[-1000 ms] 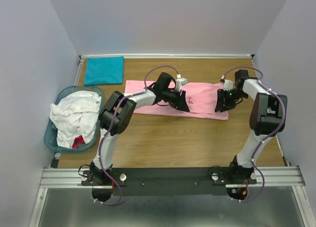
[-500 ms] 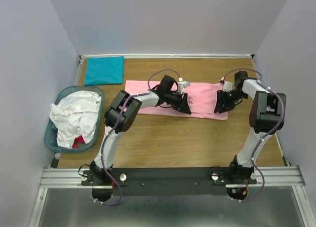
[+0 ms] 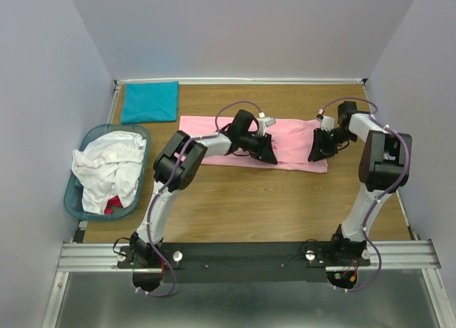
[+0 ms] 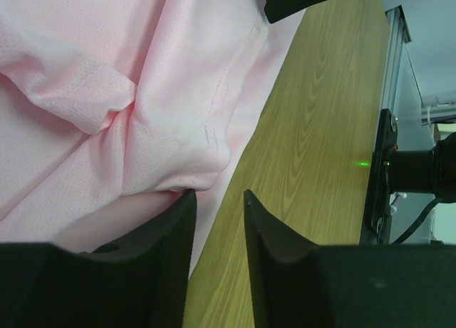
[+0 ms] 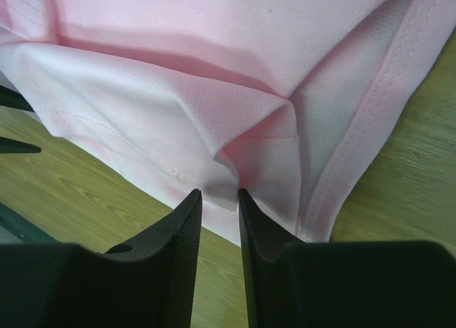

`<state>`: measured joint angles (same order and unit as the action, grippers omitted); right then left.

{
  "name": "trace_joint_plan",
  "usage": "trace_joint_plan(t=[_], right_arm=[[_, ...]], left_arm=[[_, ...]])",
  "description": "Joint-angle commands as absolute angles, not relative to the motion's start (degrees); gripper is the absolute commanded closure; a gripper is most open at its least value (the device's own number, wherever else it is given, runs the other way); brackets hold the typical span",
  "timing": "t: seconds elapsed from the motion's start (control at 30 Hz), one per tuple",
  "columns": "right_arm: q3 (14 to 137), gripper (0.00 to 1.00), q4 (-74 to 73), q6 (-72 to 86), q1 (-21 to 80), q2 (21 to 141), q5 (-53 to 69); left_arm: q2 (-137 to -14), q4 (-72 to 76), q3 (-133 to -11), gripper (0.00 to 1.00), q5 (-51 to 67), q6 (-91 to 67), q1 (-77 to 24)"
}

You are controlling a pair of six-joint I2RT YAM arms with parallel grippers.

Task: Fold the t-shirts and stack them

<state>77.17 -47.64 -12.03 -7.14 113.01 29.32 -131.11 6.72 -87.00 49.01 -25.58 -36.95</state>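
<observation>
Light pink t-shirt lies folded into a long band across the far middle of the tabletop, running left to right. Both arms reach out to its near edge.

Left tool sits at the near edge of the band, about midway along it. Wrist view: fingers stand a narrow gap apart, with a rumpled ridge of pink cloth ending right at their tips. Bare wood shows through part of the gap. Cannot tell whether cloth is actually caught.

Right tool is at the band's near right corner. Wrist view: fingers are nearly together, and the hem puckers into a fold that runs down between the tips. It is not pinched yet.

Teal t-shirt lies folded flat at the far left corner, well apart from the pink one. White t-shirts are heaped in the light-blue basket at the left edge.
</observation>
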Motion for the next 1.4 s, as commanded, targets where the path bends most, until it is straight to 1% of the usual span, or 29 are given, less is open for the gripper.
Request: trace_joint_plan(t=[0.0, 0.07, 0.1, 0.13, 0.17, 0.2, 0.3, 0.4, 0.9, 1.1, 1.2, 1.37], right_arm=[[79.0, 0.7, -47.6, -11.5, -7.3, 113.6, 31.7], [79.2, 0.74, -47.7, -11.5, -7.3, 113.6, 31.8], [79.4, 0.76, -47.7, -11.4, -7.3, 113.6, 31.8], [79.4, 0.78, -47.7, -11.4, -7.2, 113.7, 32.1], [79.5, 0.83, -47.7, -11.4, -7.3, 113.9, 32.2], [79.5, 0.84, -47.7, -11.3, -7.3, 114.0, 32.6], [80.2, 0.94, -47.8, -11.0, -7.3, 114.1, 33.3], [81.5, 0.99, -47.7, -10.5, -7.3, 114.1, 34.2], [89.3, 1.0, -47.2, -4.8, -7.3, 120.1, 39.2], [90.9, 0.99, -45.3, -0.4, -7.5, 122.5, 40.9], [91.6, 1.0, -44.2, 2.7, -7.6, 123.4, 42.4], [92.0, 0.99, -43.6, 5.1, -7.7, 123.5, 44.4]], left_arm=[[-131.5, 8.8, -88.3, 0.67, 50.9, -26.4, -37.3], [-131.2, 8.9, -88.3, 0.73, 50.8, -26.5, -37.3], [-131.3, 9.0, -88.3, 0.79, 50.7, -26.5, -37.2], [-131.3, 8.9, -88.3, 0.82, 50.7, -26.5, -37.2], [-131.4, 9.0, -88.4, 0.85, 51.0, -26.8, -37.1], [-131.5, 9.1, -88.6, 0.91, 51.1, -27.0, -37.1], [-131.3, 9.3, -88.9, 1.0, 51.2, -27.2, -36.7], [-130.9, 9.8, -89.1, 1.0, 51.5, -27.2, -36.2], [-130.5, 17.6, -91.4, 1.0, 52.4, -31.6, -30.9], [-127.9, 19.3, -87.0, 1.0, 52.9, -30.4, -30.5], [-127.7, 17.2, -86.0, 1.0, 51.8, -28.7, -30.6], [-125.9, 17.1, -80.4, 1.0, 50.6, -27.8, -31.5]])
